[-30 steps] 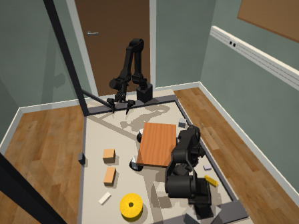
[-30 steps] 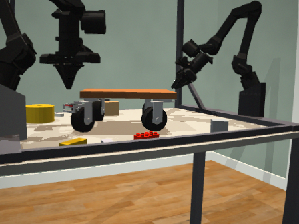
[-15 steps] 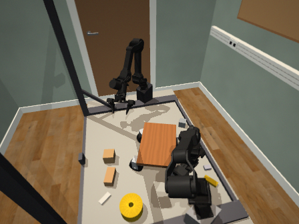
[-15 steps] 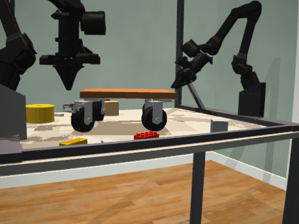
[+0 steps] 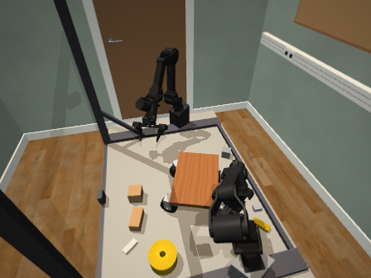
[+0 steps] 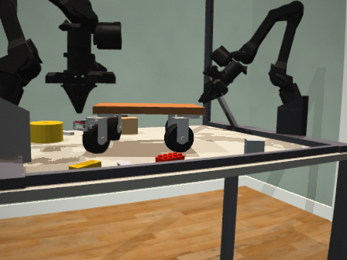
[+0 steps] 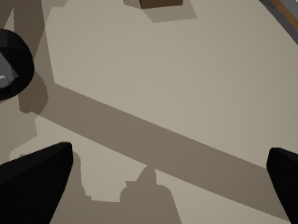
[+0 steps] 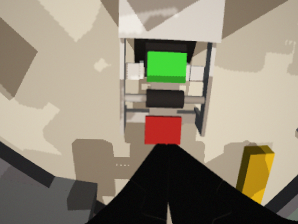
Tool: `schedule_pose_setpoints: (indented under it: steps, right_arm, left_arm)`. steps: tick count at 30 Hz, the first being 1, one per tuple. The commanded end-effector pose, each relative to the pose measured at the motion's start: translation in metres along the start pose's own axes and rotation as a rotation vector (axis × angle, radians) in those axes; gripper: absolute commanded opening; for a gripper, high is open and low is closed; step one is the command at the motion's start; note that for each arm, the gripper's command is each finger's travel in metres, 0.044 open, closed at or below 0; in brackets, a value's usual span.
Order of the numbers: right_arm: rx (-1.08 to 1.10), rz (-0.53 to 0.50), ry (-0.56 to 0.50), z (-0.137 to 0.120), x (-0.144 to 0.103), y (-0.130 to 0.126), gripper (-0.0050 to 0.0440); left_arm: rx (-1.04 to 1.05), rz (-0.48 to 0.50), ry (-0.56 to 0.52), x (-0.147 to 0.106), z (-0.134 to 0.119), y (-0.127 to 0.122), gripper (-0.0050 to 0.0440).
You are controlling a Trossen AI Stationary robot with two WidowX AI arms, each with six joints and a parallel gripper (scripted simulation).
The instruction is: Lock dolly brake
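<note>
The dolly [image 5: 195, 179] [image 6: 149, 108] has an orange wooden top and black casters, and all of its wheels rest on the table. In the right wrist view its brake pedal shows a green end [image 8: 166, 66] and a red end [image 8: 162, 129]. My right gripper [image 8: 165, 153] is shut and empty, its tip just above the red end. In the exterior view the right gripper [image 6: 79, 101] points straight down, a little above the pedal [image 6: 79, 123] at the dolly's near-left caster. My left gripper [image 5: 149, 133] is wide open and empty, hanging in the air beyond the dolly's far end [image 7: 160, 189].
A yellow disc [image 5: 162, 254], two wooden blocks [image 5: 135, 193] [image 5: 136, 218] and a white bar [image 5: 129, 246] lie left of the dolly. A yellow block [image 8: 256, 172], a red brick [image 6: 170, 156] and a grey cube [image 6: 254, 145] lie by the table's right rim. A black frame post [image 6: 209, 58] stands near the left arm.
</note>
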State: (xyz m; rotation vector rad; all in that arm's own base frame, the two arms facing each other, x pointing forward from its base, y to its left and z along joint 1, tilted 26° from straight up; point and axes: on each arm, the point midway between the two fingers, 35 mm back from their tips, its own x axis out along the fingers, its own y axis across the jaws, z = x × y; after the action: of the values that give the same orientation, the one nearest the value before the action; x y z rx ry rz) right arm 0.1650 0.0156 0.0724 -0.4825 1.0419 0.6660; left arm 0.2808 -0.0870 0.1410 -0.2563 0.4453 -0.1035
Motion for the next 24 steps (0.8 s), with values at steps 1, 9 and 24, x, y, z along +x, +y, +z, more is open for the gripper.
schedule_pose_setpoints:
  steps: [1, 9, 24]
  right_arm:
    - [0.001, -0.002, 0.004, 0.0, 0.005, -0.001, -0.005]
    - [0.002, -0.001, 0.003, 0.0, 0.008, -0.001, -0.005]
    - [0.001, -0.002, 0.004, 0.0, 0.017, -0.001, -0.005]
  left_arm:
    - [0.0, -0.006, -0.018, -0.002, 0.005, -0.002, 0.044]
    - [0.0, -0.006, -0.018, -0.002, 0.005, -0.002, 0.044]
    - [0.0, -0.006, -0.018, -0.002, 0.005, -0.002, 0.044]
